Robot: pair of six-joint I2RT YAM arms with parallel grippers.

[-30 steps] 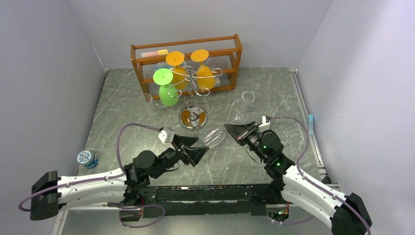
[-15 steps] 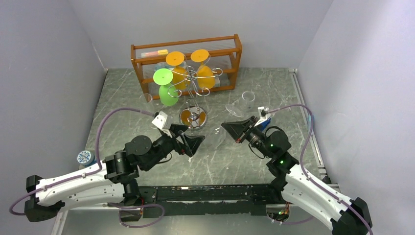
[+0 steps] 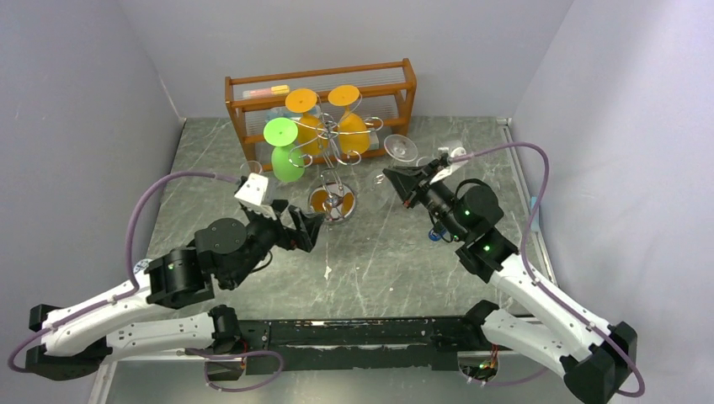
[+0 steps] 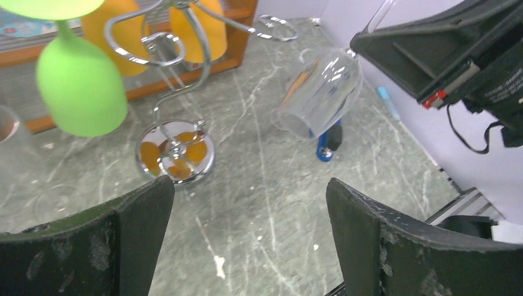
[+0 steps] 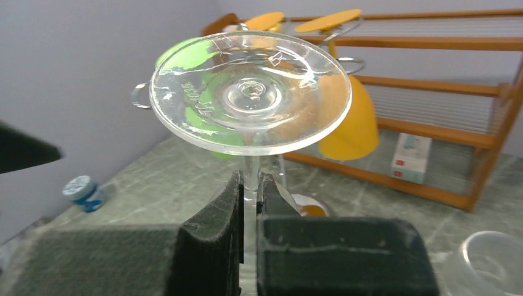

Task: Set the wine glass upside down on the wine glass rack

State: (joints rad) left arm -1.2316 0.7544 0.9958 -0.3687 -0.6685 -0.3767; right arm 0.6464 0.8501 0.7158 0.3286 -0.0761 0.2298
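The right gripper (image 3: pixel 402 183) has its black foam pads (image 5: pixel 210 237) pressed tight on the stem of the clear wine glass (image 3: pixel 402 148). The glass hangs in the air, foot uppermost and bowl tilted downward. It sits just right of the silver wire wine glass rack (image 3: pixel 330 160) with the round shiny base, not touching it (the rack carries one green glass (image 3: pixel 288 160) and two orange glasses (image 3: pixel 354 130) hanging upside down). The left gripper (image 3: pixel 303 229) hovers over the grey-green marbled table (image 3: pixel 387 269) near the rack's base, jaws spread wide and empty.
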